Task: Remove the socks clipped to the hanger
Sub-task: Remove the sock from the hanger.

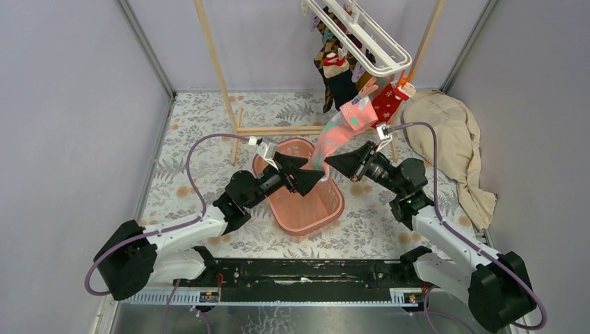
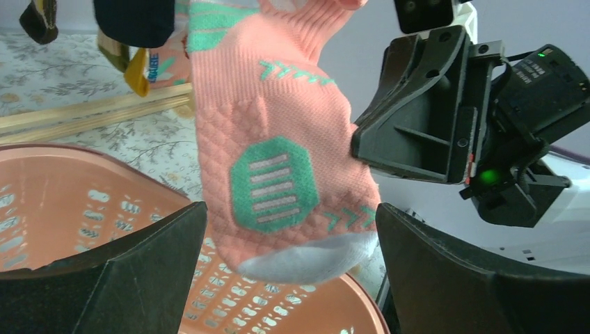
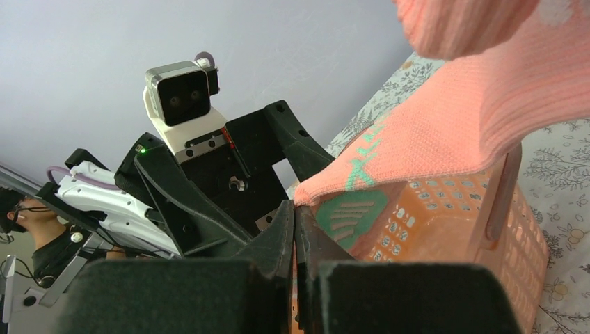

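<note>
Grey-walled enclosure with a floral tablecloth; a wooden rack at the far side carries the white clip hanger.

Right gripper: jaws pressed together on the edge of the pink-and-teal sock. The sock runs taut, up and away from the fingertips, towards the hanger. Its upper end appears to sit in a clip, though the clip itself is too small to make out from above.

Left gripper: jaws at full spread, one to each side of the sock's white toe, touching nothing. The right gripper's tip lies just above and beyond its right finger.

Below both grippers stands the pink mesh basket. The remaining socks, among them a red one with white stars, hang above and beyond the right gripper, all on the hanger. A beige cloth lies on the table to the right gripper's outer side.

Hazards, as judged:
- **Slip:** the right gripper holds only a narrow margin of knit, so a harder pull may slip the fabric free before the clip lets go.
- **Hanger drag:** a pull along the stretched sock may instead drag or tilt the whole hanger, swinging the neighbouring socks or unhooking it from the rack.
- **Finger clash:** should the left jaws close here, they may catch the right fingertip as well as the toe.
</note>
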Motion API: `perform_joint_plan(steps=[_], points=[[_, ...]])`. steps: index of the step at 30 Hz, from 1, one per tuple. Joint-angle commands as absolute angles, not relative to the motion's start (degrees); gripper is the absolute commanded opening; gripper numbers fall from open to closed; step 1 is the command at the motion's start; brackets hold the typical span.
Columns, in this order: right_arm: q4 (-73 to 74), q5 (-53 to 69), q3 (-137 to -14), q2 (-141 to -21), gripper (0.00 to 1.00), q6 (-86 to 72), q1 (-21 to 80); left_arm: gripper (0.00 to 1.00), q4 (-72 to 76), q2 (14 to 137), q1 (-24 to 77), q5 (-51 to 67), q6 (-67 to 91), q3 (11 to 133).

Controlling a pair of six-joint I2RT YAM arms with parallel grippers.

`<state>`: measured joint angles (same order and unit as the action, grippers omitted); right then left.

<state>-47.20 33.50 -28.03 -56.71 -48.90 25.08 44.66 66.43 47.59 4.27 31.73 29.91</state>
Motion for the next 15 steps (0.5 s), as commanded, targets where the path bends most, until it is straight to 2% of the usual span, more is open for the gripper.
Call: perform_joint_plan(steps=[1,4,15], points=[[-52.38,32.81,-30.95,-57.03,0.00,-49.31,26.23,0.99,53.72,68.22,47.94,7.31,33.42,30.15],[-52.60,32.62,-30.78,-57.06,0.00,-49.31,26.45,0.96,56.22,69.55,47.91,8.56,34.37,29.86],[-50.33,31.85,-30.02,-55.27,0.00,-47.44,26.45,0.35,59.94,71.41,47.92,10.97,35.68,29.42]])
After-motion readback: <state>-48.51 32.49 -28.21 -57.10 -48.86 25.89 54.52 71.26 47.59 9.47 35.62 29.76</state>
